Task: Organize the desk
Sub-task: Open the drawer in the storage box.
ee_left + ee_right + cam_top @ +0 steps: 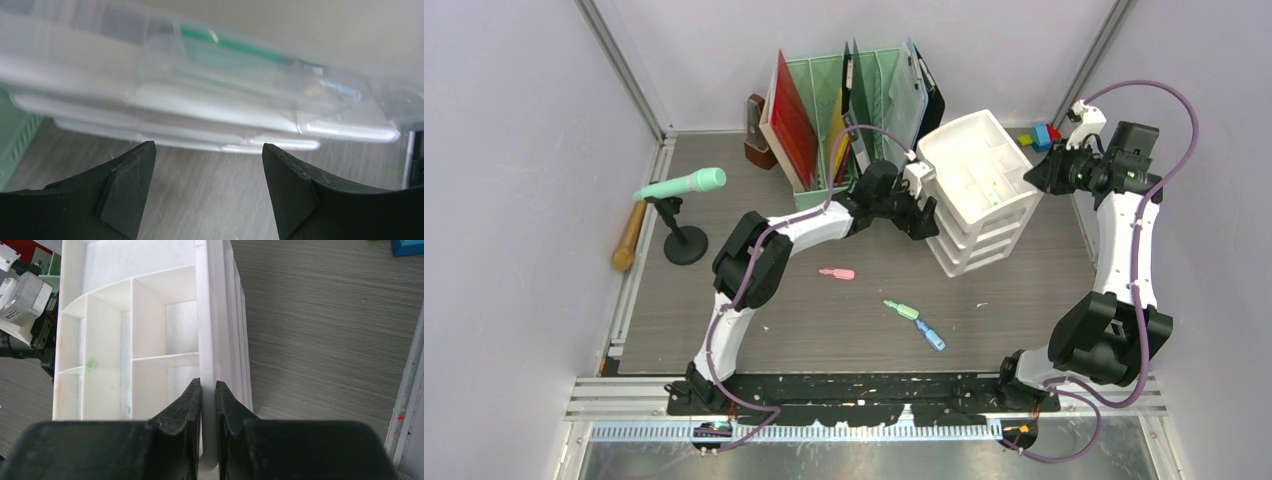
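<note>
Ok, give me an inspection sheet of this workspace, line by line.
Surface: desk, grey wood-grain, items scattered.
Job's things: white drawer unit askew at back right; mint file rack with folders at back.
Clutter: pink marker, green marker, blue marker loose mid-desk; microphone on stand and wooden stick at left; coloured blocks back right.
Grippers: left gripper open, facing the drawer fronts; right gripper shut on the unit's top rim.
Cables: purple cable along each arm.
Surroundings: pale walls, metal rails.

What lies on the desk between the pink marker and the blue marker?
A green marker lies on the desk between the pink marker and blue marker, as the top external view shows.
</note>
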### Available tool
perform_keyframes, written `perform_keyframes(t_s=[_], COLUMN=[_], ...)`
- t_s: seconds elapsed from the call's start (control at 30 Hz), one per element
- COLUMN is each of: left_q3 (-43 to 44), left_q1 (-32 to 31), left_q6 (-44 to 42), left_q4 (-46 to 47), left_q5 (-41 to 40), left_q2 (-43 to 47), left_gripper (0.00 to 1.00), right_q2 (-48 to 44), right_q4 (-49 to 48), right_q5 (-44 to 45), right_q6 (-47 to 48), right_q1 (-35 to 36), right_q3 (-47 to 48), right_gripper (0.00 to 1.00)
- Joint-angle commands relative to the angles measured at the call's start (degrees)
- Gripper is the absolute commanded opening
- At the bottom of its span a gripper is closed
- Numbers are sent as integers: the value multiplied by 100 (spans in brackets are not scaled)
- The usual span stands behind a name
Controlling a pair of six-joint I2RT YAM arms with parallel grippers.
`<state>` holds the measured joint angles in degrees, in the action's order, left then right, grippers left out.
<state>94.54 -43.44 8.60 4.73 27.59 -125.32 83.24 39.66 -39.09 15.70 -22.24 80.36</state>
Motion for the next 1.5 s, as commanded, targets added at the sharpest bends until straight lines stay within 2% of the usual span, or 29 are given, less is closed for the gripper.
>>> perform_keyframes(t_s=[0.0,0.17,0.3,0.47,0.6,0.8,1.17,1.47], left_q3=[-378,-1319,-1528,-1702,-1832,-1767,-1483,-1148], left_q1=[28,122,169,233,322,330,371,363], left_q6=[432,1049,1881,3570,4534,5056,5570,6046], left_q4=[-184,653,1407,2691,3222,3629,3847,4374], left_q5=[-51,218,369,173,-111,-104,-43,82], left_q2=[765,1111,996,586,246,-103,-590,-1039], left_gripper=[80,80,79,76,73,70,68,67], right_q2=[524,484,478,449,451,508,546,556], right_q4=[978,1009,1055,1069,1064,1042,1013,1007], right_q5=[783,788,783,814,815,834,850,859], right_q6=[-33,-32,-32,-32,-32,-26,-24,-32], right_q1=[162,164,179,191,190,201,196,196], right_q3=[-438,-395,-382,-382,-389,-404,-429,-439], right_gripper=[1,1,1,1,1,1,1,1])
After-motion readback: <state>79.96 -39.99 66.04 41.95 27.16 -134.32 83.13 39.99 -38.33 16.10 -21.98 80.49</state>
